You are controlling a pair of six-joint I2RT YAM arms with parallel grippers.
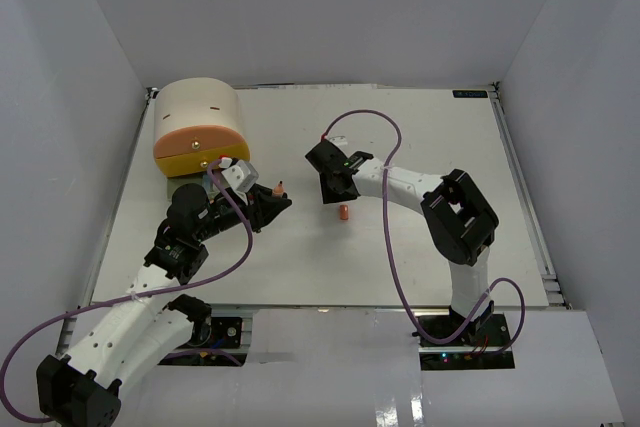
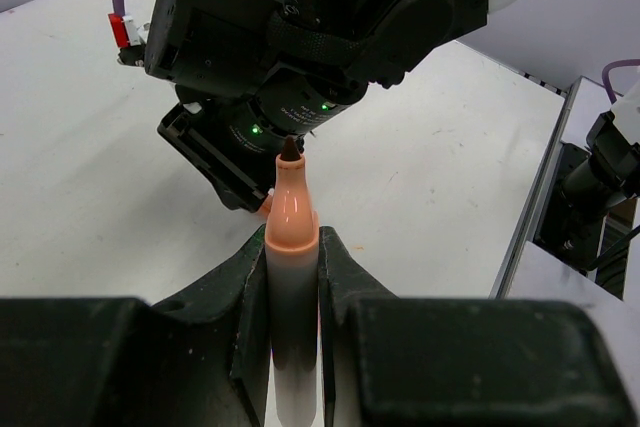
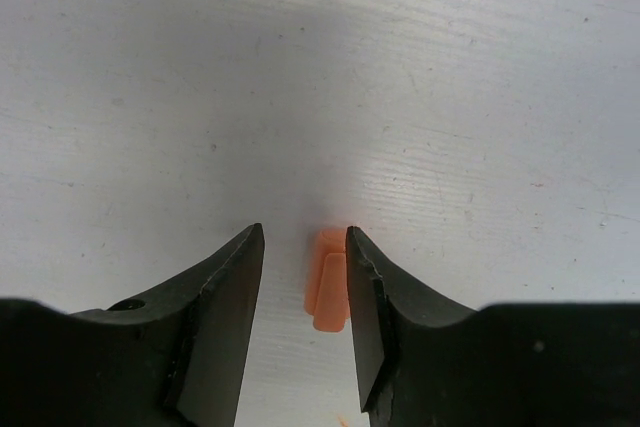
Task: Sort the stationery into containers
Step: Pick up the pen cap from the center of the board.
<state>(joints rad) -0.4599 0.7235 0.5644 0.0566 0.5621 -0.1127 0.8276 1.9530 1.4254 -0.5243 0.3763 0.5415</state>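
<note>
Where the white table (image 1: 420,267) reaches its far left corner, the beige cabinet (image 1: 195,107) stands with its peach-orange drawer (image 1: 200,137) above the yellow drawer (image 1: 188,160). I cannot tell whether any drawer is pulled out, or what lies inside. Just near of the cabinet, the left gripper (image 2: 292,245) is clamped on an orange marker (image 2: 291,207), and the marker's dark tip is bare and points up. Near the middle of the table the right gripper (image 3: 302,237) hangs low with its jaws apart. Between them, close to one finger, a small orange cap (image 3: 326,282) lies on the table, not squeezed.

I judge that the task is in a middle step: the marker is lifted but not yet in a drawer, and the cap is not yet picked up. It seems that the cap belongs on the marker first. No other stationery shows on the table.
</note>
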